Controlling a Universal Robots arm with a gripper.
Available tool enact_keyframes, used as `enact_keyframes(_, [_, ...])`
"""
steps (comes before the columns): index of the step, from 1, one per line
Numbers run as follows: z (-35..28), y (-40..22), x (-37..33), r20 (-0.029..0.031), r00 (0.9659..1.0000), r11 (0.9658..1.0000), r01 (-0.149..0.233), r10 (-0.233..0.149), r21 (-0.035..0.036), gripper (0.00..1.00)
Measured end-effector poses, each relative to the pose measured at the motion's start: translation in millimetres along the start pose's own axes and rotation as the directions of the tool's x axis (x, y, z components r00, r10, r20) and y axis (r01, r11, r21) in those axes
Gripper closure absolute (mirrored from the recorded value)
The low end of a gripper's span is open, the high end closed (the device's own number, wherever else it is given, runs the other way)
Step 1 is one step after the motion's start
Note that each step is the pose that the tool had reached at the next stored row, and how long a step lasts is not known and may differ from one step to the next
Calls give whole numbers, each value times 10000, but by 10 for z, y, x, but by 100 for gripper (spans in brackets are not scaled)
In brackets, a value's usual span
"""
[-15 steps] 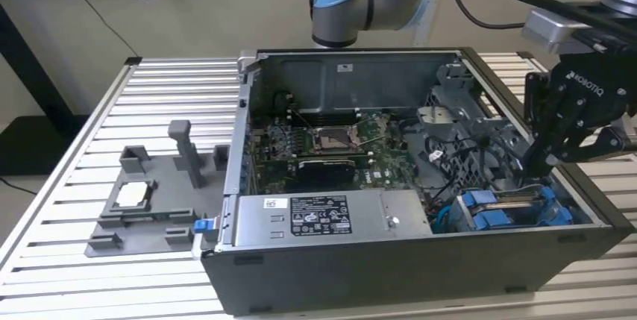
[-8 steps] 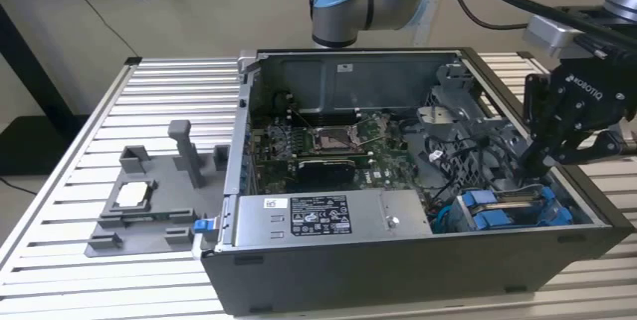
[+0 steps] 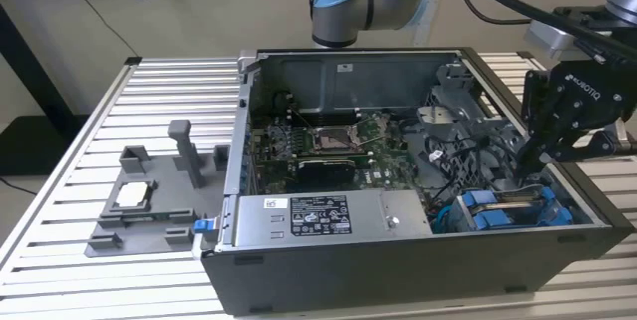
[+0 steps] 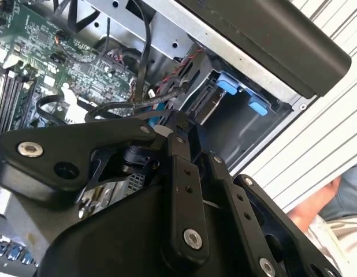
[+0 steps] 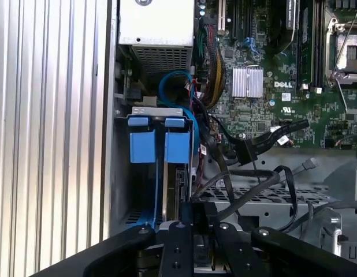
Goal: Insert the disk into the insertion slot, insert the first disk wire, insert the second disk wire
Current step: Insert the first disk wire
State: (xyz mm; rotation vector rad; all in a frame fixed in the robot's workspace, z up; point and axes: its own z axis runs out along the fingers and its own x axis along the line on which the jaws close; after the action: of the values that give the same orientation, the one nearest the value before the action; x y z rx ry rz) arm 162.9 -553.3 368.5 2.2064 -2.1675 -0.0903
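Observation:
The disk, silver-grey in its bright blue carrier, sits inside the insertion slot at the case's corner on the exterior view's right. In the first wrist view the disk stands on edge behind two blue tabs. My gripper hangs just above the disk's inner end, with its fingers shut. Two loose black disk wires lie over the case floor beside the slot, one ending in a connector, the other in a connector. Black cables pass close by my fingertips; whether they touch is unclear.
The open case holds a silver power-supply box and a green motherboard. A grey fixture with a small silver chip lies on the slatted table on the exterior view's left. A person's arm is beside the case.

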Motion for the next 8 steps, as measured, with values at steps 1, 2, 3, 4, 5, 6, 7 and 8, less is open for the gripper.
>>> enact_keyframes(1, [1,-12,1,0,10000,10000,2,-2,-2,81])
enact_keyframes(2, [4,-28,2,2,10000,10000,1,-1,-12,81])
enact_keyframes(3, [8,-54,2,3,10000,10000,1,-1,-41,81])
enact_keyframes(4, [12,-81,4,1,10000,10000,1,-1,-73,81])
enact_keyframes(5, [20,-105,5,3,10000,9999,0,0,-101,81])
enact_keyframes(6, [30,-128,6,4,10000,9999,0,0,-130,81])
enact_keyframes(7, [40,-149,8,5,10000,9999,0,0,-161,81])
enact_keyframes(8, [47,-166,9,4,10000,9998,0,0,-193,81])
